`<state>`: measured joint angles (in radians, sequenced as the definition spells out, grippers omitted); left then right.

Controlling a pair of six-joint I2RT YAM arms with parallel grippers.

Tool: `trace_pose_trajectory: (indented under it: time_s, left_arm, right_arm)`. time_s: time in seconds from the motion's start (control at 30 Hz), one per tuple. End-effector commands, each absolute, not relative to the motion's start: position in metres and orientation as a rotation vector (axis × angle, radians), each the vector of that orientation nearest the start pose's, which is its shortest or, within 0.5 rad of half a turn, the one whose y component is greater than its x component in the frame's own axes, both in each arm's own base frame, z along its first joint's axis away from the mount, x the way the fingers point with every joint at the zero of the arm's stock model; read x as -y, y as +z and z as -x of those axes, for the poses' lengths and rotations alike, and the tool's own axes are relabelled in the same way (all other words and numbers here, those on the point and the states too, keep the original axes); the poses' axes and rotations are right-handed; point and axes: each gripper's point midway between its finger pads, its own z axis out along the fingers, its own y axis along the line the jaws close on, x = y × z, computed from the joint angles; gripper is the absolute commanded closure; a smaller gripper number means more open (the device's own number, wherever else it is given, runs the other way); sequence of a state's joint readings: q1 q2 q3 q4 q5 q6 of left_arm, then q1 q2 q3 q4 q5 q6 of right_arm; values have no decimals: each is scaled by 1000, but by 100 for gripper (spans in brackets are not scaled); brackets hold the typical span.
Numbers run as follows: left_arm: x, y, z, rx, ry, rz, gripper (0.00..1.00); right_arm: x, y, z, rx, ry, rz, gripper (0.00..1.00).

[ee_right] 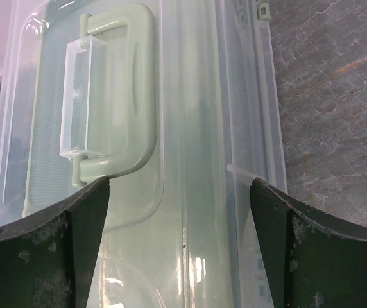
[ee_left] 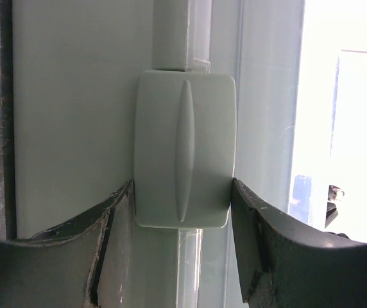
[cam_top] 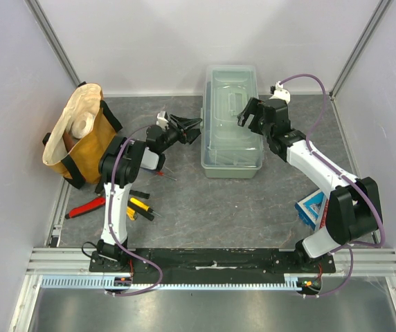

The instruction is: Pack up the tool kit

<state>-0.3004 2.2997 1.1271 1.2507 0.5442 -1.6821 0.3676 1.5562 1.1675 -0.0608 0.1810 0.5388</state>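
- One pale-green translucent plastic toolbox (cam_top: 231, 124), lid closed, stands at the table's far edge.
- Left gripper (ee_left: 183, 192) straddles its side latch (ee_left: 185, 151); whether it grips cannot be told.
- Right gripper (ee_right: 180, 192) hangs spread above the lid.
- Hand tools (cam_top: 115, 205) partly hidden behind the left arm.

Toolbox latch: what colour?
Pale green latch, opaque; clearest in the left wrist view, between the left gripper fingers.

Lab test cell: white panel walls (cam_top: 149, 41), aluminium frame rail (cam_top: 212, 259), bolted arms.
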Motion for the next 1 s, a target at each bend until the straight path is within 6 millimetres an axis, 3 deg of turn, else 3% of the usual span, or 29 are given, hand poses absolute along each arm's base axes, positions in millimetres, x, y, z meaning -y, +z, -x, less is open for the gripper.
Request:
trace_pose_trajectory:
  time_s: [0.0, 0.1, 0.37, 0.5, 0.67, 0.97]
  left_arm:
    - [345, 177, -424, -1770, -2074, 225, 58]
    - [347, 176, -422, -1791, -2042, 183, 46]
    - [361, 163, -418, -1922, -1967, 70, 45]
    - [364, 156, -415, -1958, -1937, 35, 33]
    - [365, 151, -413, -1963, -1957, 33, 30]
    - [366, 155, -414, -1963, -1984, 43, 84]
  right_arm:
    - [-191, 84, -373, -2462, 412, -136, 9]
    - [-188, 83, -373, -2464, 401, -139, 9]
    - [-188, 82, -373, -2468, 395, -138, 9]
    - [-188, 80, -373, -2472, 389, -131, 9]
    - [-187, 77, -372, -2479, 384, -132, 9]
    - [-185, 77, -373, -2478, 367, -131, 9]
